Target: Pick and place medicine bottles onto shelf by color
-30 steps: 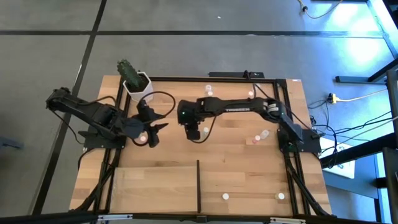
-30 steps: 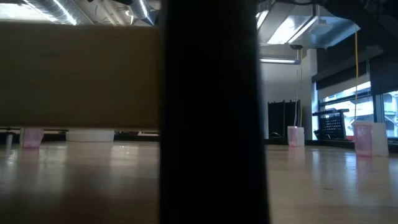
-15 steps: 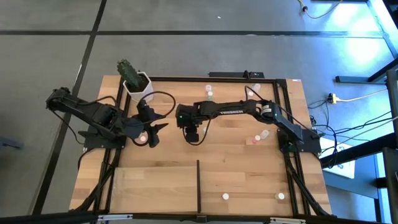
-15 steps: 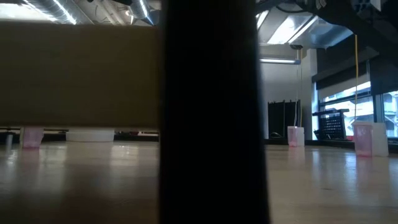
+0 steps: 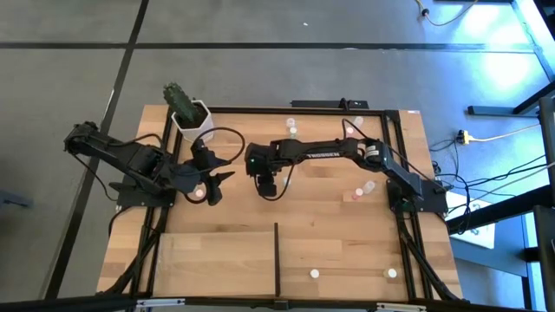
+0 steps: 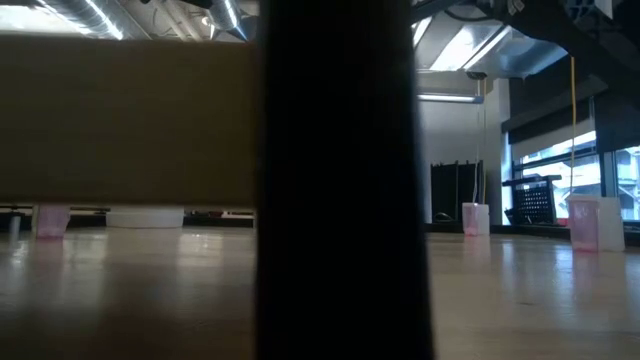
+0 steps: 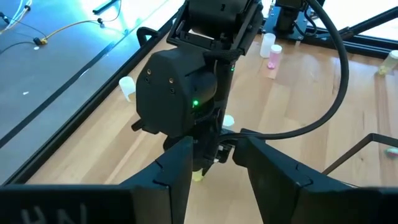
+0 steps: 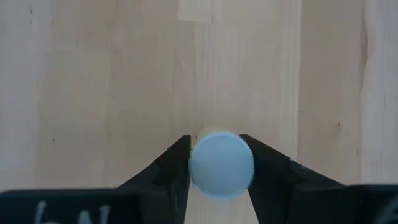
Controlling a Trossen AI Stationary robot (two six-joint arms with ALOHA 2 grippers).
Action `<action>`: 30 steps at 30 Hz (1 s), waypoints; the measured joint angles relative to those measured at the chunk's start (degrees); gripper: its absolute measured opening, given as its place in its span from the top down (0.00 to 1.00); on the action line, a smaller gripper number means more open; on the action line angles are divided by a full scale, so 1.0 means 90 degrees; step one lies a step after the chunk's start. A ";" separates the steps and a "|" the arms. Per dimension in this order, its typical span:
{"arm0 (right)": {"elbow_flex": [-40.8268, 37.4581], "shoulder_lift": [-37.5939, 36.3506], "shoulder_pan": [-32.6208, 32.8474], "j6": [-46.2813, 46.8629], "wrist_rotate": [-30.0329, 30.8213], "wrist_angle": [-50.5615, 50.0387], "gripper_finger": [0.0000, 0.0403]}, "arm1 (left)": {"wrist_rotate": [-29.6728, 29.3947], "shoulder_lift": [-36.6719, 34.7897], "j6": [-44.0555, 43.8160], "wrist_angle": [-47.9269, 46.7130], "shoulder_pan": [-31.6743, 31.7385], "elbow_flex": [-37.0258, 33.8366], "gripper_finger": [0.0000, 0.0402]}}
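Observation:
My right gripper (image 5: 268, 185) reaches to the table's middle, pointing steeply down, shut on a medicine bottle (image 8: 221, 164) with a round white cap. The bottle's pale green lower end (image 7: 198, 176) shows below the fingers in the left wrist view. My left gripper (image 5: 211, 185) hangs open above the table's left part, holding nothing, with a pale pink bottle (image 5: 199, 192) on the wood below it. The shelf (image 5: 217, 260) lies at the near edge, split by a black divider (image 5: 277, 256). Two bottles (image 5: 315, 274) (image 5: 392, 273) stand on its right half. My right gripper has the bottle's white cap (image 8: 194, 163) between its two fingers (image 8: 174, 171), one on each side. The fingers come from above, slanting steeply down. The bottle stands upright in the hold. I cannot tell whether its lower end rests on the tabletop.
More bottles stand at the far edge (image 5: 292, 130) (image 5: 351, 130) and right of the middle (image 5: 368, 185), with a pink one (image 5: 354, 196) beside them. A white cactus pot (image 5: 191, 120) sits at the far left. In the low view the divider (image 6: 335, 180) blocks the middle.
My right gripper has gone down toward the tabletop with the bottle, its arm folding lower, and has kept still for the last half second.

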 joint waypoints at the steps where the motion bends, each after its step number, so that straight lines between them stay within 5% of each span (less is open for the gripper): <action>1: 0.0000 -0.0002 0.0000 0.0000 0.0000 0.0002 0.63 | -0.0002 0.0000 0.0000 0.0000 0.0000 0.0000 0.65; 13: 0.0000 -0.0003 0.0000 0.0000 0.0012 -0.0011 0.49 | 0.0000 0.0000 0.0002 -0.0002 0.0000 0.0000 0.65; 30: 0.0005 -0.0331 -0.0008 0.0163 0.0451 -0.0320 0.48 | 0.0000 0.0002 -0.0051 -0.0007 0.0000 0.0000 0.65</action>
